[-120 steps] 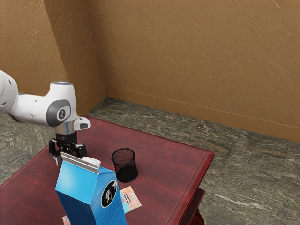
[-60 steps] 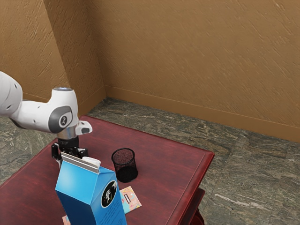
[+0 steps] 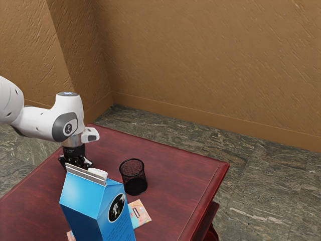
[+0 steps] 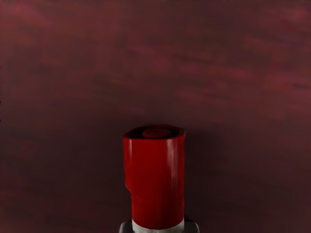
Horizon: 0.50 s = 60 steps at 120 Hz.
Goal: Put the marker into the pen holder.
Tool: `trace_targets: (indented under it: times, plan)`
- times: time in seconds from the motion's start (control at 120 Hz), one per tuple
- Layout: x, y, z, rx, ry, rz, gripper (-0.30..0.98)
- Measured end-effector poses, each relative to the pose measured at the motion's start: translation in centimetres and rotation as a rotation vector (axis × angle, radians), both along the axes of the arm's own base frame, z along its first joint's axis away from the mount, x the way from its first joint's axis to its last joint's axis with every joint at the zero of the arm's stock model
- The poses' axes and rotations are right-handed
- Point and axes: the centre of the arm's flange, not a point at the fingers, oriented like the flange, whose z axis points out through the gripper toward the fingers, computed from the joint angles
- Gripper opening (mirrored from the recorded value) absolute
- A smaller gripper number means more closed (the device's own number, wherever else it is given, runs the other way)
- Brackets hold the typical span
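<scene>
Marker [image 4: 156, 184] pinched from both sides by the end effector [image 3: 75, 159], closed to its width.

Arm [image 3: 39, 120]: glossy white, rounded casings. Dark grey oval panel [image 3: 58, 129] bearing round black badge [image 3: 68, 129], pale marking. Bluish-grey disc [image 3: 67, 94] up top. Metallic wrist collar [image 3: 72, 140]; black, angular, jointed gripper [image 3: 75, 158].

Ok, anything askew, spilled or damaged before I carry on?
Nothing stands out: the mesh pen holder and blue carton stand upright, the marker's red end looks intact, and I see no spill.
</scene>
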Motion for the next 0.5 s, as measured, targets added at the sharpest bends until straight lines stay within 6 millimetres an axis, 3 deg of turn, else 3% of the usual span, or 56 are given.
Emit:
trace_targets:
  times: [0.208, 0.5]
  plan:
    - [0.5, 0.1, 1.4, 0.033, -0.04, -0.02, -0.09]
    - [2.1, -0.3, 9.1, 0.092, -0.259, -0.047, -0.1]
